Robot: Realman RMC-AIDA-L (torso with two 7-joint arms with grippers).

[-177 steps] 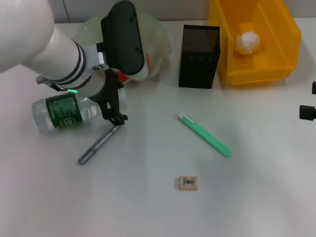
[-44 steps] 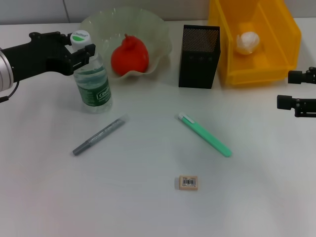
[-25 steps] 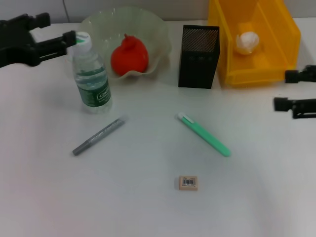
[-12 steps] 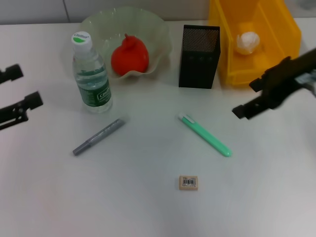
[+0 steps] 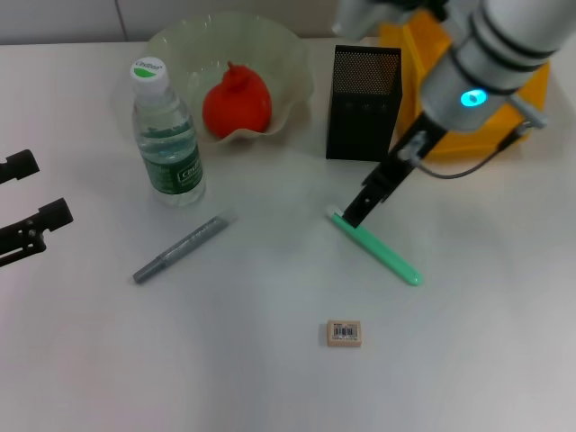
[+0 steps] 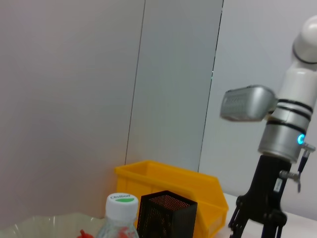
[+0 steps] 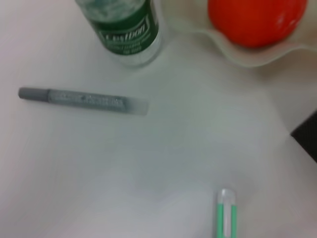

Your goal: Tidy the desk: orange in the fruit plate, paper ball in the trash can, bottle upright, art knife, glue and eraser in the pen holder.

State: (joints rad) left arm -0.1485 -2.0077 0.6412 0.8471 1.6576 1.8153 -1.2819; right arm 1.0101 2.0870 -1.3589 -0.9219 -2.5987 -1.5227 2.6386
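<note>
The bottle (image 5: 167, 135) stands upright left of the fruit plate (image 5: 184, 40), which holds the orange (image 5: 237, 99). The mint-green art knife (image 5: 380, 249) lies in front of the black pen holder (image 5: 361, 103). My right gripper (image 5: 355, 212) hangs open just over the knife's whitish tip. The grey glue (image 5: 180, 248) lies below the bottle, and the eraser (image 5: 344, 333) sits nearer the front. My right arm hides most of the yellow trash can (image 5: 403, 90) and the paper ball. My left gripper (image 5: 25, 200) is open at the left edge, holding nothing.
The right wrist view looks down on the glue (image 7: 84, 99), the bottle (image 7: 131, 27), the orange (image 7: 255, 20) and the knife's tip (image 7: 225, 210). From the left wrist, the right gripper (image 6: 257, 229) shows beside the pen holder (image 6: 166, 213).
My left gripper let go of the upright bottle and drew back to the left edge. My right arm swung in from the right edge to just over the knife's tip.
</note>
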